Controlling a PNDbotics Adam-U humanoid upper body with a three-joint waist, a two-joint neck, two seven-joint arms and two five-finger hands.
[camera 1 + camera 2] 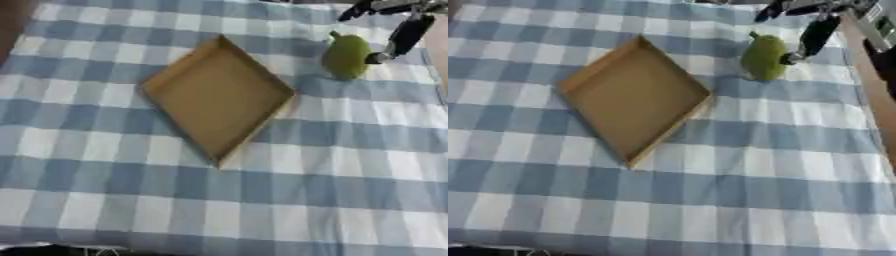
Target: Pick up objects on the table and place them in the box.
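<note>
One green pear [346,56] lies on the checked cloth [350,165] just right of the empty box [217,97], the right hand [404,34] beside it with fingers spread, evidently to grasp.

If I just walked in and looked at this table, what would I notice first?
Probably the shallow brown cardboard box, lying empty and turned like a diamond in the middle of the blue and white checked tablecloth. Next, the green pear beyond the box's far right corner. The robot's black right hand reaches down from the top right, with a finger right beside the pear.
</note>
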